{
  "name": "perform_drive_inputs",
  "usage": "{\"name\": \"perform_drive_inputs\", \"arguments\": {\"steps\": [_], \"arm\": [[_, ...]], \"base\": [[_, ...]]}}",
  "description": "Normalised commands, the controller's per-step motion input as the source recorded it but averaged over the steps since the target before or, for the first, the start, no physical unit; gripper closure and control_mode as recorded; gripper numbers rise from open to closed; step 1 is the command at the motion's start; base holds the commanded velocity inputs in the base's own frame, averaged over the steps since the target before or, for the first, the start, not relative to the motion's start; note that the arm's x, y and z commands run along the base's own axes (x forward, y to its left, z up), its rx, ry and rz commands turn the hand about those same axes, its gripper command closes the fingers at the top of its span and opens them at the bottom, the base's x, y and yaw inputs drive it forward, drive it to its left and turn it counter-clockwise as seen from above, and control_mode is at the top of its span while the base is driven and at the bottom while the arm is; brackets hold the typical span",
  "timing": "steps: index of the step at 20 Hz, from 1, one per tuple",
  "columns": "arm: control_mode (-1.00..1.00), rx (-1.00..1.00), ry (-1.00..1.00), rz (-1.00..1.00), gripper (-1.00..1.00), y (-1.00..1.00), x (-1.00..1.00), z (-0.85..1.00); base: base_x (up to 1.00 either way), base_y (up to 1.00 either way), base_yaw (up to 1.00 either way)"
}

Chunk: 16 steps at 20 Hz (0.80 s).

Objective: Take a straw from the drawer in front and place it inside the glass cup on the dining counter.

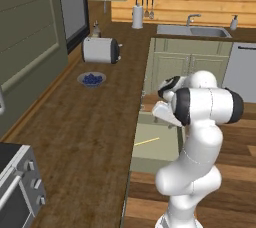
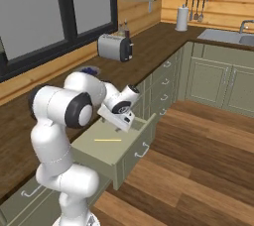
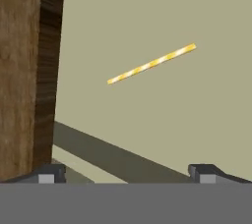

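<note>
From the left base view the arm's bulk covers the right part of the open drawer (image 1: pixel 150 144) and the gripper (image 3: pixel 128 171) itself is hard to pick out there. The drawer stands pulled out from under the worktop (image 1: pixel 85 122), and the straw (image 3: pixel 151 64) lies alone on its pale floor, flat and slanted, away from the walls. The arm bends forward over the drawer, hand angled down above it. The fingers (image 3: pixel 47 174) stand wide apart, holding nothing, clear of the straw.

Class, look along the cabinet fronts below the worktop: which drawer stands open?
The drawer under the gripper, pulled out with a straw inside; the others sit flush.
</note>
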Motion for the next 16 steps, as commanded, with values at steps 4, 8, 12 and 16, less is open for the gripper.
{"name": "perform_drive_inputs", "arguments": {"steps": [4,8,12,16], "arm": [[-1.00,-0.09,0.09,0.00,-1.00,0.00,0.16,-0.61],[-1.00,-0.12,0.01,-0.03,-1.00,0.00,0.12,-0.57],[-1.00,-0.14,0.00,-0.06,-1.00,-0.04,0.05,-0.54],[-1.00,-0.13,-0.01,-0.07,-1.00,-0.15,0.11,-0.56]], "base": [[0.00,0.00,0.00],[0.00,0.00,0.00],[0.00,0.00,0.00],[0.00,0.00,0.00]]}}
